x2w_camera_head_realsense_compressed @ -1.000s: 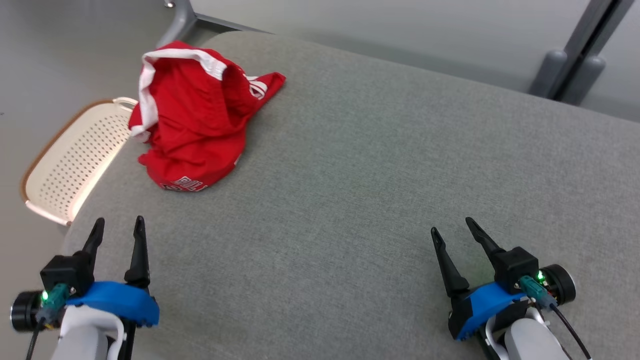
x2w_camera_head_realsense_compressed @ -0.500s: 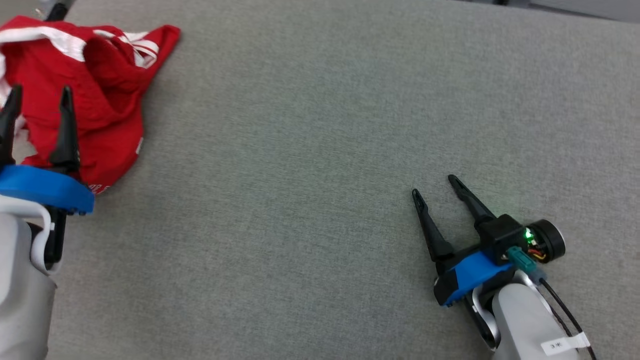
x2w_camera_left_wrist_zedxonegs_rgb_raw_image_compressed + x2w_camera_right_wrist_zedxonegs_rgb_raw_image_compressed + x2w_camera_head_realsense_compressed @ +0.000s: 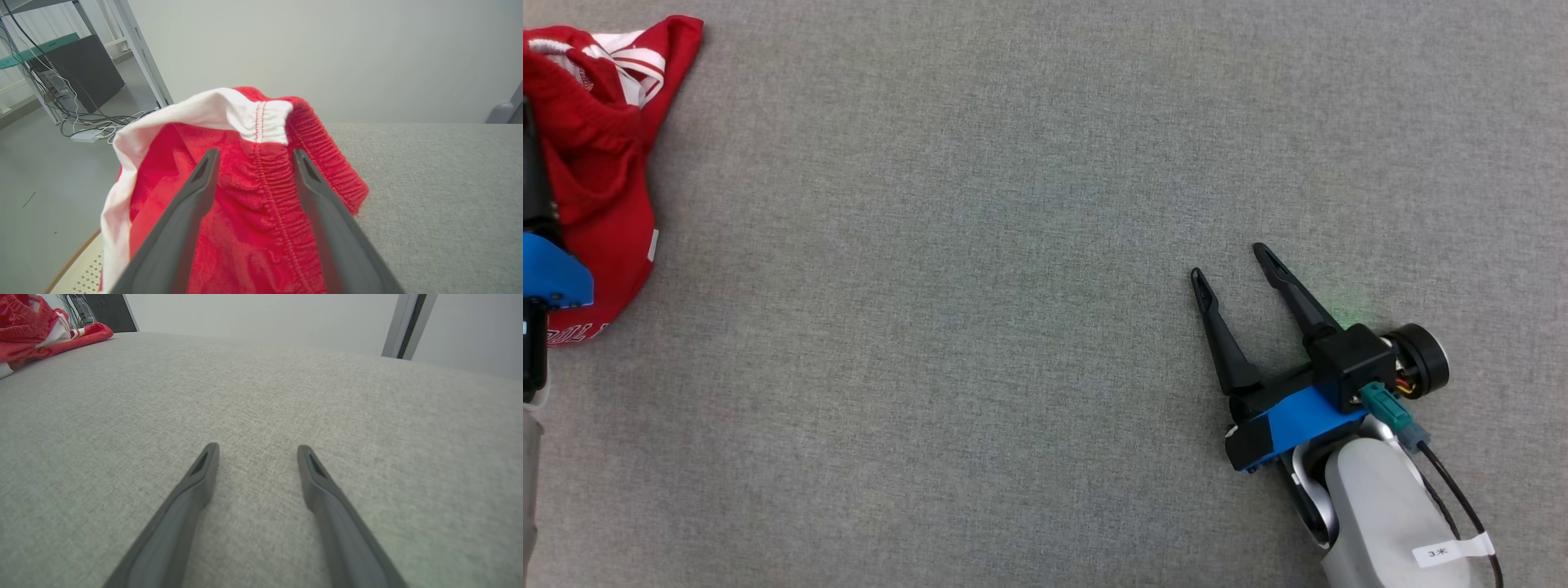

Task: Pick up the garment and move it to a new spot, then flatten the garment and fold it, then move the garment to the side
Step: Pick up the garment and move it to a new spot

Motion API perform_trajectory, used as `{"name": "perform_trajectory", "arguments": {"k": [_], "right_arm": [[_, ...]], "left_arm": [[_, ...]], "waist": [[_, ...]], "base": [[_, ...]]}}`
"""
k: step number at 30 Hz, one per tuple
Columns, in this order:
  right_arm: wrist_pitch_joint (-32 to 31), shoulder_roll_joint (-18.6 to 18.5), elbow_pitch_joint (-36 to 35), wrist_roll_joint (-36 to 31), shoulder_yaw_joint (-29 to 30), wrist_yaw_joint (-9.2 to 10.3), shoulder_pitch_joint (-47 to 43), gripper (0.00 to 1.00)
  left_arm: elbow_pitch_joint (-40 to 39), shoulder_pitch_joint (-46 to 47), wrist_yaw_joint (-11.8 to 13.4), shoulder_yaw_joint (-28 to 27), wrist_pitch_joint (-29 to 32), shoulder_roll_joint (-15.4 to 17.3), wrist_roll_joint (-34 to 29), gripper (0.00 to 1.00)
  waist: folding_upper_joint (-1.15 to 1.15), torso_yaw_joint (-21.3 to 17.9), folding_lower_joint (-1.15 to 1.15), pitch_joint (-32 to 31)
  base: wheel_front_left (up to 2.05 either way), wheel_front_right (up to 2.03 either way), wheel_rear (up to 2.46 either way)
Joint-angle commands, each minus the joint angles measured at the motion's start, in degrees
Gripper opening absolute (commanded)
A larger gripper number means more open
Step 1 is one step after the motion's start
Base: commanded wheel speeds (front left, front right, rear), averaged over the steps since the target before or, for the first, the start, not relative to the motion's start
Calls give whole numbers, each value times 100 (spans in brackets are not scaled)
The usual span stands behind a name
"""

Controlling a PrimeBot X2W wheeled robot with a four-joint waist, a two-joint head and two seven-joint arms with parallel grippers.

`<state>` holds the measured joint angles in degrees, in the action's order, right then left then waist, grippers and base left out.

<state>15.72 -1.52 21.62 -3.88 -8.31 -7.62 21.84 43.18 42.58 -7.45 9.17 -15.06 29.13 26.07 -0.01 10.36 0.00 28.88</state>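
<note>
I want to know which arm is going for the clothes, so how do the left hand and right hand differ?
The left hand is at the red garment, its fingers framing the gathered band; the right hand is over bare grey table, far from the garment. The left hand is near the table's left edge; the right hand is well inside it. Both are open and hold nothing.

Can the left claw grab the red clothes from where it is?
Probably yes. The left claw is open and aimed right at the red garment, over its bunched waistband, with nothing in between. It isn't gripping the cloth yet.
</note>
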Motion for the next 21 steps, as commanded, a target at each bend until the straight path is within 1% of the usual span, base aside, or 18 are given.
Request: {"name": "perform_trajectory", "arguments": {"k": [1, 5, 7, 11, 14, 16, 21], "right_arm": [[-101, -249, 358, 47, 200, 23, -328, 100], [-101, -245, 347, 123, 195, 23, -367, 100], [-99, -232, 352, 172, 192, 22, -376, 100], [-83, -177, 407, 354, 165, 17, -445, 100], [-59, -162, 412, 516, 151, 13, -477, 100], [-57, -158, 418, 616, 126, 13, -517, 100], [-55, -155, 381, 829, 69, 13, -719, 100]], "left_arm": [[17, 42, -7, -86, -17, -2, -58, 0], [-165, 3, -7, -270, -16, -84, -204, 0], [-397, -23, -7, -401, -16, -192, -229, 0], [-1104, -177, -7, -333, -17, -430, -257, 0], [-1668, -360, -7, -199, -16, -646, -220, 0], [-1968, -523, -7, 62, -16, -779, -240, 0], [-2537, -918, -7, 681, -16, -1103, -268, 0]], "waist": [[1, -10, 0, 2], [1, -13, 0, -77], [1, 10, 0, -175], [1, 34, 0, -527], [1, 1, 0, -826], [1, -70, 0, -1017], [1, -415, 0, -1353]], "base": [[0, 0, 0], [0, 0, 0], [0, 0, 0], [0, 0, 0], [0, 0, 0], [0, 0, 0], [0, 0, 0]]}}
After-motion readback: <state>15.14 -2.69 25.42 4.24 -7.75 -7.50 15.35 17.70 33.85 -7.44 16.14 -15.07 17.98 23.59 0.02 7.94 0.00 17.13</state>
